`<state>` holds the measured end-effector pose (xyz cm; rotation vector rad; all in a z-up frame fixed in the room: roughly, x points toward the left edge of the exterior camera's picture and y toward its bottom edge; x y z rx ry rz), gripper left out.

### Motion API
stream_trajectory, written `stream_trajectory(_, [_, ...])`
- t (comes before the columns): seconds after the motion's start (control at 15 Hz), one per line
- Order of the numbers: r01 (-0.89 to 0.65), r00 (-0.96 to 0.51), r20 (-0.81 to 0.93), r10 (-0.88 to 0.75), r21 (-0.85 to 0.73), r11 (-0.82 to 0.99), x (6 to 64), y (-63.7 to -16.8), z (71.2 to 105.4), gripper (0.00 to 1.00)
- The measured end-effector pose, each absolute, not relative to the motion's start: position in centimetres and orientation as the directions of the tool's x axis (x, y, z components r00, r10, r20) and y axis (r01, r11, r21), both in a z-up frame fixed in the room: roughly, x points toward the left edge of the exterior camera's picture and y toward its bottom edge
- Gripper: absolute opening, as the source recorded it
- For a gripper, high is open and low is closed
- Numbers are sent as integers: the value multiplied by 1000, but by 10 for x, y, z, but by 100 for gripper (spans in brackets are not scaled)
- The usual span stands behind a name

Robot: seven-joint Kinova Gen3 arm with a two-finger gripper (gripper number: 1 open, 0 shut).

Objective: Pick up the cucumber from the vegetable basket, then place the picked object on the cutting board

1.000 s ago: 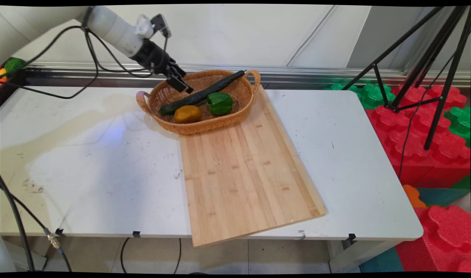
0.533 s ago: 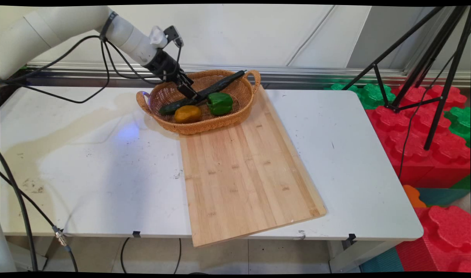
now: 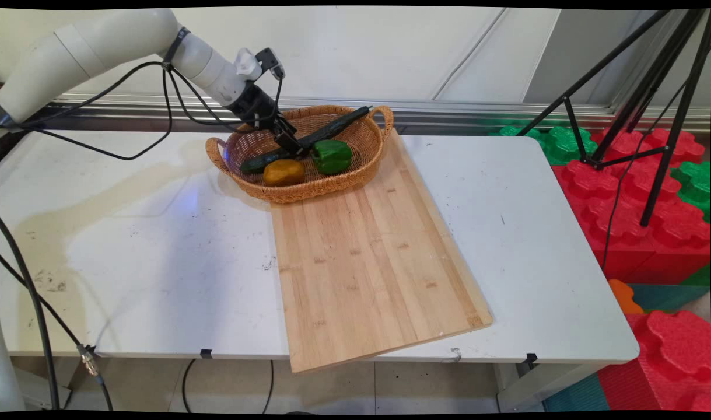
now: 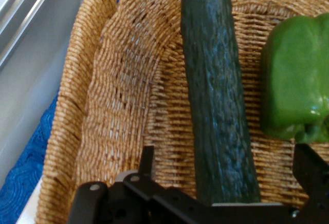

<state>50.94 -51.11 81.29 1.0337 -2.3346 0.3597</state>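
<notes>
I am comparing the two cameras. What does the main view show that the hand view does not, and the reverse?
Only the main view shows the orange pepper, the cutting board, the table and the tripod. Only the hand view shows the pincer open astride the cucumber, and blue cloth outside the rim. Both show the basket, cucumber and green pepper.

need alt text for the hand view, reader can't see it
Seen from close above, the open gripper straddles a dark green cucumber lying in a wicker basket, one finger on each side of it. A green pepper sits to the cucumber's right in this view.
</notes>
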Motion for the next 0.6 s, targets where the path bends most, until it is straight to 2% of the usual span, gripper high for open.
stream_trajectory(0.33, [-747, -543, 591, -596, -16, 665, 506, -516, 806, 100])
stream_trajectory(0.4, [-746, -543, 592, -596, -14, 666, 505, -517, 805, 0])
stream_trajectory(0.6, [-744, -542, 592, -596, -9, 668, 503, -517, 802, 0])
